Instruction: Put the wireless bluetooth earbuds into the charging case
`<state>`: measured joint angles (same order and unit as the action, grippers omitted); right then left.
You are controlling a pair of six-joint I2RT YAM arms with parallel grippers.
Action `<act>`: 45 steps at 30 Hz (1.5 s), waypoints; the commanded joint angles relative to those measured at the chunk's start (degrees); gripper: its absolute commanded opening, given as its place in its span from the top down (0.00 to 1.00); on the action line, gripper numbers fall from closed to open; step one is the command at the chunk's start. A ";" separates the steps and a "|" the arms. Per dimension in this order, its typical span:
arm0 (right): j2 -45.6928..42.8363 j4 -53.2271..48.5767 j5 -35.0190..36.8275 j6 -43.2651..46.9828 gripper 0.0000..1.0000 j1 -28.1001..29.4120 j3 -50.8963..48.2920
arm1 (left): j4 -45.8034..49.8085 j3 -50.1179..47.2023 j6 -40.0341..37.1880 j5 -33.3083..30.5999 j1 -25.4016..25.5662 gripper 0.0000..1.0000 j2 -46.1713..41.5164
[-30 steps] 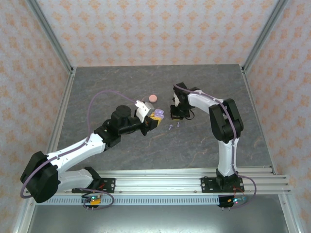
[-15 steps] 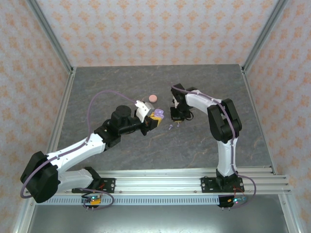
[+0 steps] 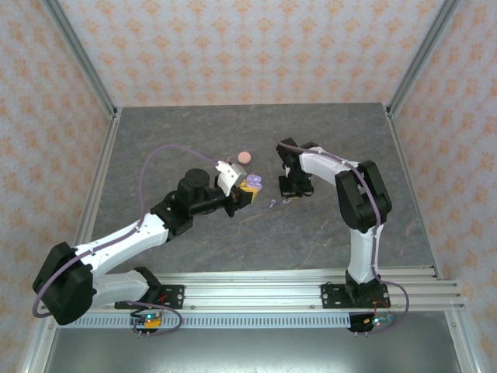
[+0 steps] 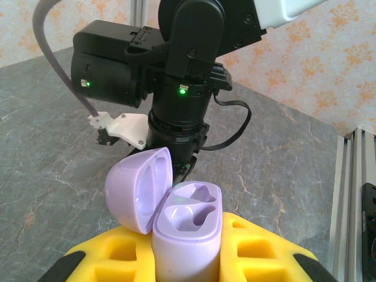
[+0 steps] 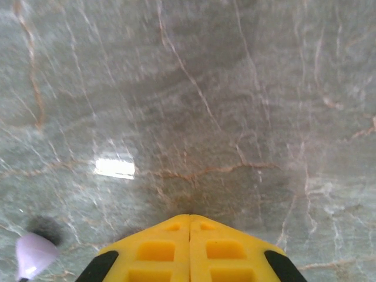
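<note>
While you look down from above, you see the grey marbled table (image 3: 194, 124) carrying everything. Your white-and-black left arm (image 3: 132, 233) reaches from the near left corner toward the table's middle. The white-and-black right arm (image 3: 361, 202) bends in from the near right edge to meet it. Your left gripper (image 3: 244, 191) has its yellow jaws clamped on the open lilac-purple plastic charging case (image 4: 187, 235). You hold that case upright, its domed lid (image 4: 138, 188) hinged back and two moulded wells facing up. Your right gripper (image 5: 189, 226) hangs just beside it over the table's middle, jaws pressed together tip to tip. A closed salmon-pink round case (image 3: 244, 157) lies a little nearer the far edge. Two tiny lilac-purple stemmed earbuds lie on the table between your two grippers, nearer the right one.
</note>
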<state>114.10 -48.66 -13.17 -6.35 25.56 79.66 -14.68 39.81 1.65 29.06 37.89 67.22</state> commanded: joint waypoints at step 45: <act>-5.43 0.58 -5.72 14.07 0.69 2.96 -0.61 | 0.62 -0.03 -0.10 -1.79 0.34 0.91 -3.76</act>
<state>107.13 -45.89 -20.53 6.15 28.36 76.99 -13.72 39.81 1.67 28.58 37.89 64.86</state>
